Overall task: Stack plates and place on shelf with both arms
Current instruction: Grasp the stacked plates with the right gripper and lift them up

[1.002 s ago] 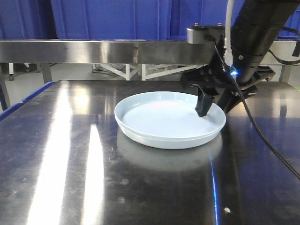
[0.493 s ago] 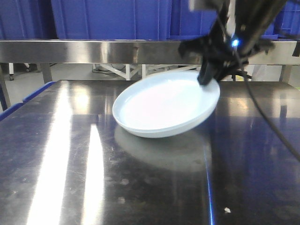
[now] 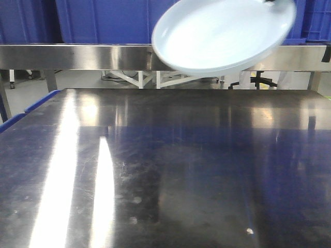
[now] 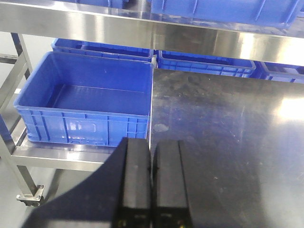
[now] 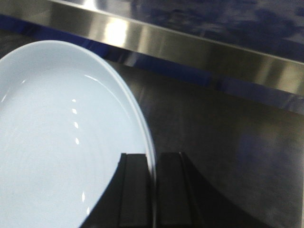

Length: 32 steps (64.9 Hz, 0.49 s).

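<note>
An industrial workshop: steel table (image 3: 155,170), steel shelf (image 3: 77,56), blue plastic crates (image 4: 90,102).

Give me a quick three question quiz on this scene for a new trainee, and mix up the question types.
1. True or false: the pale plate lies flat on the steel table.
2. Multiple choice: what is the right gripper shut on? A) the plate's rim B) a cup C) nothing
3. Fill in: the left gripper is shut and empty, with an empty ____ crate ahead of it on its left.

Key
1. False: it is tilted in the air above the table.
2. A
3. blue
</note>
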{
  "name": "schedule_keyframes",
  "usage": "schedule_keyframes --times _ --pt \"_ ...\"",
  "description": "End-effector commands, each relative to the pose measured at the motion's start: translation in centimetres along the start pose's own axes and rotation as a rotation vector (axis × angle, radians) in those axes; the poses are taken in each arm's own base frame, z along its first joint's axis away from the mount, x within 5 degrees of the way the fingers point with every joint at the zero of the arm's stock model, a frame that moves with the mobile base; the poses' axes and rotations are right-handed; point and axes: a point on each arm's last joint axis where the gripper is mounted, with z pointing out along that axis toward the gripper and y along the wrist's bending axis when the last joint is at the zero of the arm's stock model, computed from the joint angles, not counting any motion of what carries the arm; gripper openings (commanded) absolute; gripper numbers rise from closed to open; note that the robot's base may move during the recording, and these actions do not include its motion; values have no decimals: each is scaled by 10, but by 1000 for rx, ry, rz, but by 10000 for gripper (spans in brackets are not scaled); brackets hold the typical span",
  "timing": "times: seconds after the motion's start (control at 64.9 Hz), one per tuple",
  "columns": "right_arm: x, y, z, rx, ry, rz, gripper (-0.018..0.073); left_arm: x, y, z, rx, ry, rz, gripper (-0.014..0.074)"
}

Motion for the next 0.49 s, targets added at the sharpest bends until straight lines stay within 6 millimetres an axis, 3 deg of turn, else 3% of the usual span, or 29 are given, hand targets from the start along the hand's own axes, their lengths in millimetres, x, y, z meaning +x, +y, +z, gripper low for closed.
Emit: schedule_keyframes --times 0.0,0.17,0.478 --pt "-12 -12 -39 33 -173 6 50 -18 -1 -4 2 -117 -10 99" --pt "23 -27 -78 96 -204 37 50 -18 -1 -4 2 -117 -10 99" --pt "78 -25 -126 106 -281 43 50 -18 -1 -4 2 -117 -10 99"
